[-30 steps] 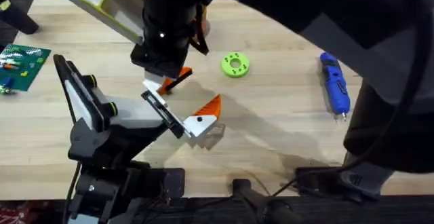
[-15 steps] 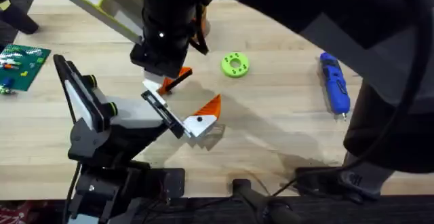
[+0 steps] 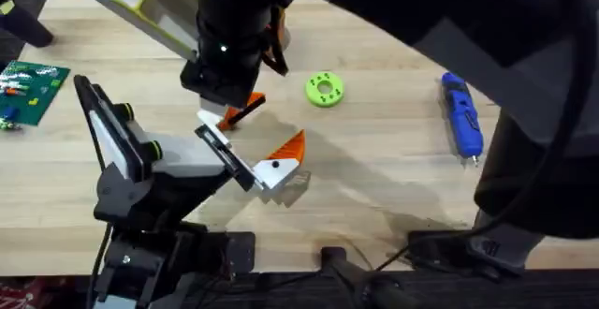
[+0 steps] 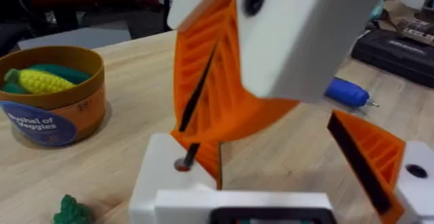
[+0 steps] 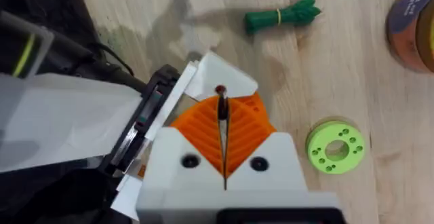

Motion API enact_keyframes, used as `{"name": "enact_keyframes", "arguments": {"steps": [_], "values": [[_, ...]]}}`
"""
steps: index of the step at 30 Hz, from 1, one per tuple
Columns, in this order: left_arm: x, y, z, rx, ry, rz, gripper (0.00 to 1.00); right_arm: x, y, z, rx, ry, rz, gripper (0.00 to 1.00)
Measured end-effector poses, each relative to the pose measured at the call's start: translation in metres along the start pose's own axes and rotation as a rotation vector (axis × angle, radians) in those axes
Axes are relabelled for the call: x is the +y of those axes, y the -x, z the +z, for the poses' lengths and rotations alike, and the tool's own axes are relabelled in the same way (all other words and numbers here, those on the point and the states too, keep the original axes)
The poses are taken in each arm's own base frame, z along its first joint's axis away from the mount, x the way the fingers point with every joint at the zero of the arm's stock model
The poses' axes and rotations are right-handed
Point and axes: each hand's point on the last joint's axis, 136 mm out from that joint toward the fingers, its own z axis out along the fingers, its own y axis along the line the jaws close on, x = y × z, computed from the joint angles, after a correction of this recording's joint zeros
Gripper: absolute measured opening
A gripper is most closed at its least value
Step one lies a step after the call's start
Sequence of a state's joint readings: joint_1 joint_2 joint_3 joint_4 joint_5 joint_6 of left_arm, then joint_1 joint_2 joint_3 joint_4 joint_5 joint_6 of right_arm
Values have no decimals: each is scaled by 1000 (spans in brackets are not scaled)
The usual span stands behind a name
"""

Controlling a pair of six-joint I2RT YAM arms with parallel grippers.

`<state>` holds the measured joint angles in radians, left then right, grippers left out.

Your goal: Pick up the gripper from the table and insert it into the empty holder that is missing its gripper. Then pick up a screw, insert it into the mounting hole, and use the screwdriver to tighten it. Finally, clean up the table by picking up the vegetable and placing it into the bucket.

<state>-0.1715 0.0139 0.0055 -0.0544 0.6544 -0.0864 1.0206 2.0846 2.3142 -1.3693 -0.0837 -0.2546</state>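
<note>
We see the right claw (image 5: 222, 125) clenched on the gripper (image 3: 245, 106). The thin black end runs as a dark line between the claw's orange pads (image 5: 247, 129). We cannot separate its orange body cleanly from the pads. Directly under the claw's tip sits the holder (image 5: 227, 78), a bare white plate, and the black end's tip touches or nearly touches it; we cannot tell which.

The left claw (image 3: 253, 145) stands released. One of its fingers is that bare plate. The other is a white block carrying a fixed orange wedge (image 3: 286, 147), which lies apart from the right claw's tip, on the side toward the arm bases.

A green ring (image 3: 325, 90) lies on the table (image 3: 393, 169) near the right claw, on its side toward the screwdriver (image 3: 462, 114). The blue screwdriver rests flat, well apart from both claws, with its metal tip pointing toward the bases.

In the right wrist view the green vegetable (image 5: 281, 17) lies on the wood beyond the holder, well clear of the claw. The bucket (image 4: 51, 108), with a corn cob (image 4: 42, 81) inside, stands farther off still. A green circuit board (image 3: 28, 89) sits far out beyond the left arm.
</note>
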Motion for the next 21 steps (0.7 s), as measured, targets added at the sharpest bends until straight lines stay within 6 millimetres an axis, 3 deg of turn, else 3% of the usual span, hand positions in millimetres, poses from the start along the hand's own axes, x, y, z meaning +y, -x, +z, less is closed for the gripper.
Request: {"name": "enact_keyframes", "arguments": {"steps": [8, 21], "values": [[0, 0, 0, 2, 2, -9, 983, 0, -1, 10, 22, 12, 5, 13], [1, 0, 0, 1, 3, -13, 983, 0, 0, 10, 16, 12, 10, 13]]}}
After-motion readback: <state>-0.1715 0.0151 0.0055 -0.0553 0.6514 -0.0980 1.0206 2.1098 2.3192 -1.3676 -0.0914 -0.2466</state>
